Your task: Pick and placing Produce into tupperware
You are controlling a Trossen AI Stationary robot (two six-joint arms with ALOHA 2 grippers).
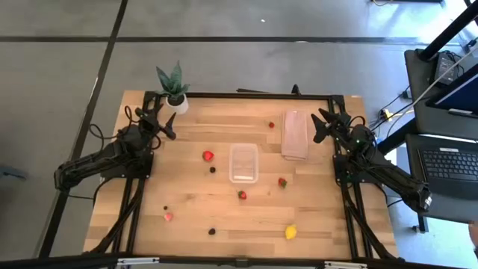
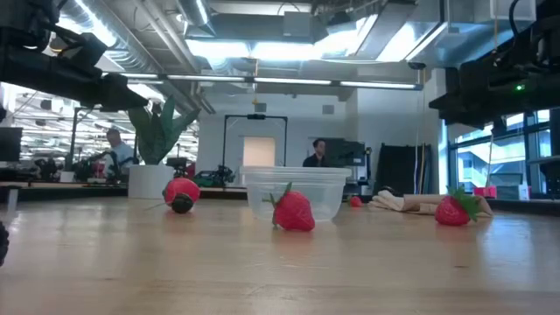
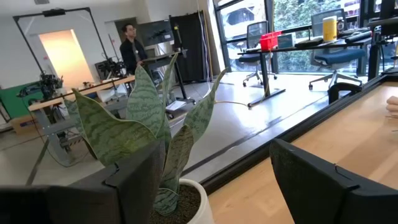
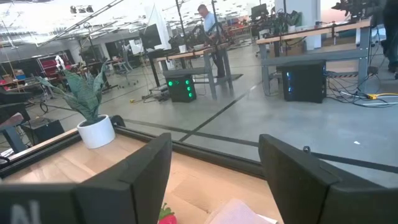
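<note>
The clear plastic tupperware (image 1: 243, 163) sits mid-table on smooth pale wood (image 1: 314, 217), with bumpy red strawberries (image 1: 208, 155) and a yellow lemon (image 1: 290, 232) scattered around it. Left gripper (image 1: 166, 128) and right gripper (image 1: 323, 128) both hang empty, fingers apart.

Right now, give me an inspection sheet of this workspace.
Surface: wooden table, dry, produce scattered.
Job's things: tupperware at centre, looks empty; strawberries around it; lemon at the near edge; dark berries; pinkish piece.
Clutter: folded cloth right of the tupperware; potted plant at the far left corner.
Grippers: left gripper open, by the plant; right gripper open, by the folded cloth; both empty.
Cables: along both arms.
Surroundings: people at benches beyond the table; laptop at right.
</note>
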